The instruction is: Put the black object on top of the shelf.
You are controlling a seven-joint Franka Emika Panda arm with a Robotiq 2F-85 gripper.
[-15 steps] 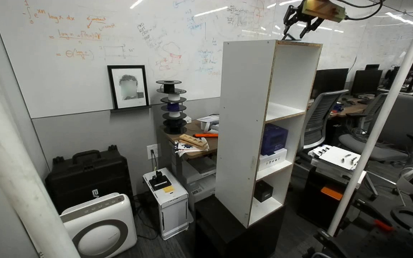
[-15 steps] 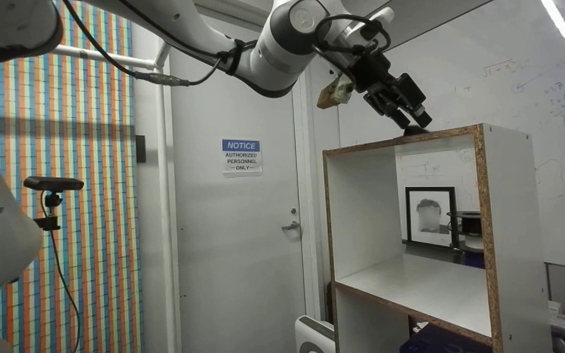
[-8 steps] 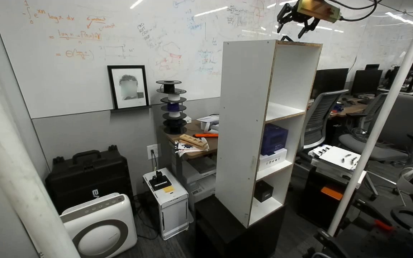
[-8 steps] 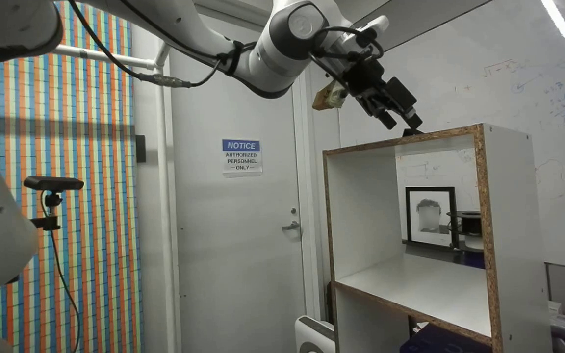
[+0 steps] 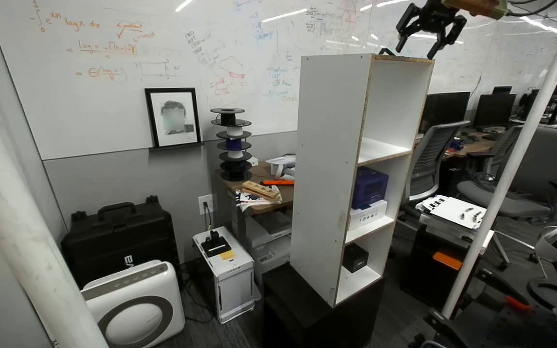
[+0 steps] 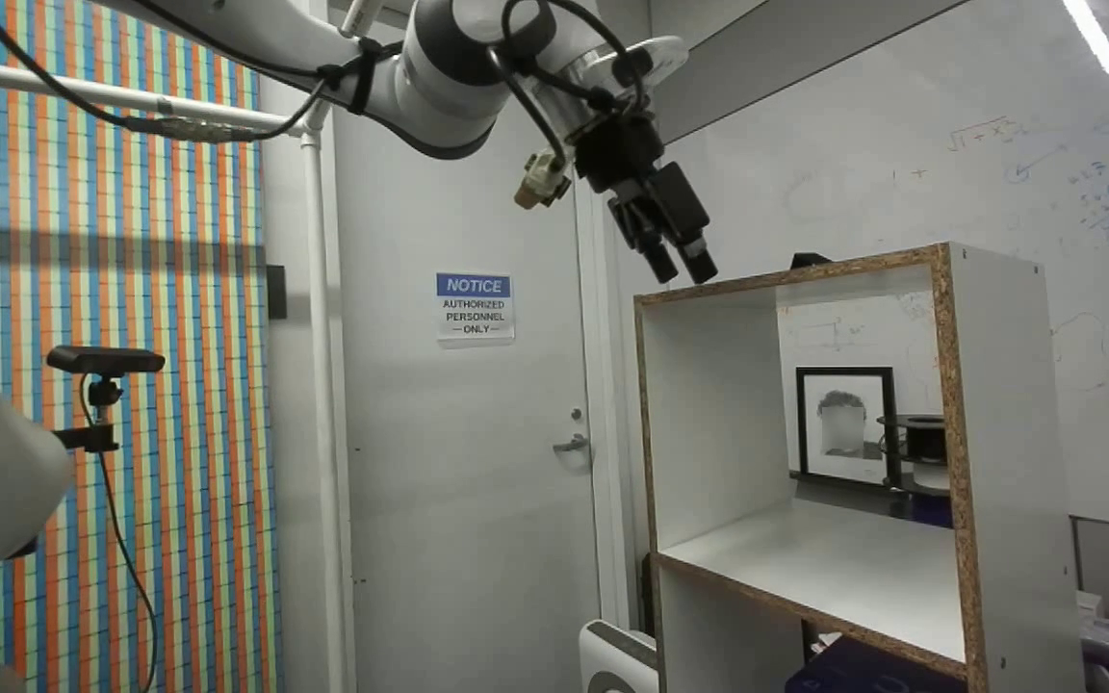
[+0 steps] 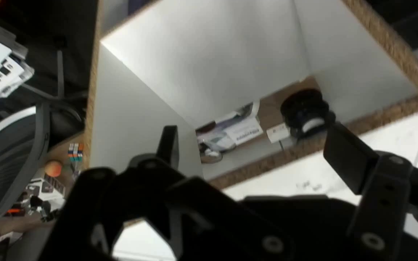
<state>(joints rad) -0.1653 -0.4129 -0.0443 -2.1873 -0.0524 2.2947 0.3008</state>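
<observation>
Shelf (image 5: 331,169): white, upright, three open compartments.
Gripper (image 5: 417,50): fingers spread wide, tips down, near the shelf's upper edge.
Black object (image 6: 811,260): on the shelf's flat top, apart from the gripper.
Middle compartment (image 5: 377,228): purple box (image 5: 369,187) on white box (image 5: 368,216).
Bottom compartment (image 5: 363,281): black box (image 5: 355,257).

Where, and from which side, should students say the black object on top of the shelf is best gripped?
Probably by its raised middle, from above: the black object stands as a low hump atop the shelf in both exterior views, underside hidden. The open end effector could straddle it; finer shape is too small to tell.
</observation>
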